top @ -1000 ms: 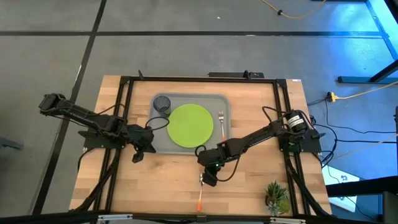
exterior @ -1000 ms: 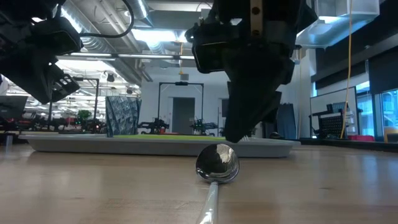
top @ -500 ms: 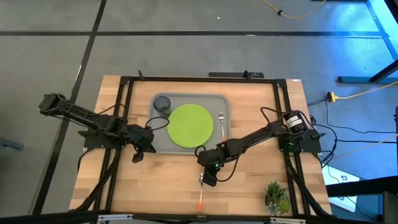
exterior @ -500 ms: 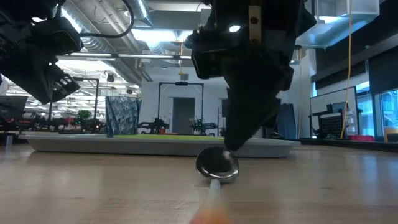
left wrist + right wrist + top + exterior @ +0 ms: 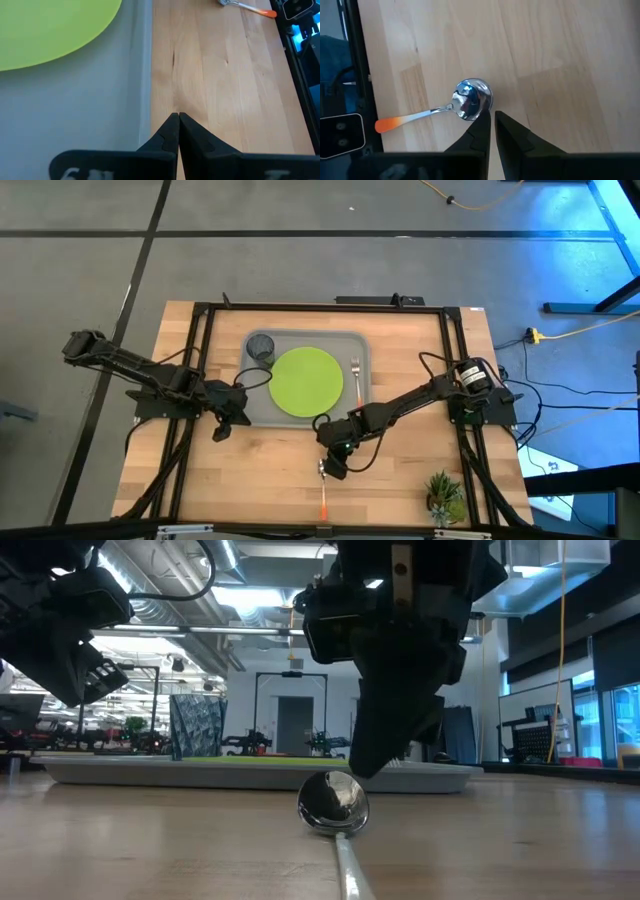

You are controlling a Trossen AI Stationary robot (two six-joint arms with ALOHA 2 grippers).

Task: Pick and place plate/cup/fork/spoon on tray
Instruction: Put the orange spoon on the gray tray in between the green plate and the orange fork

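arms: two dark, slim, jointed, matte black
left gripper [image 5: 178, 127]: black wedge-shaped fingers tapering to thin tips
right gripper [image 5: 492, 125]: same black tapered fingers
cables: black looped leads along both arms
right arm base: silver-and-black cylindrical motor with an orange mark

Bright overhead ceiling lights [image 5: 262, 598] glare in the low view, silhouetting the arms and glinting off the silver-bowled, orange-handled spoon [image 5: 333, 808].

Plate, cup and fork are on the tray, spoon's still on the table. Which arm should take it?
Right. The right gripper is directly beside the spoon, fingers nearly together by its bowl. The left gripper sits shut at the tray's left edge, farther away.
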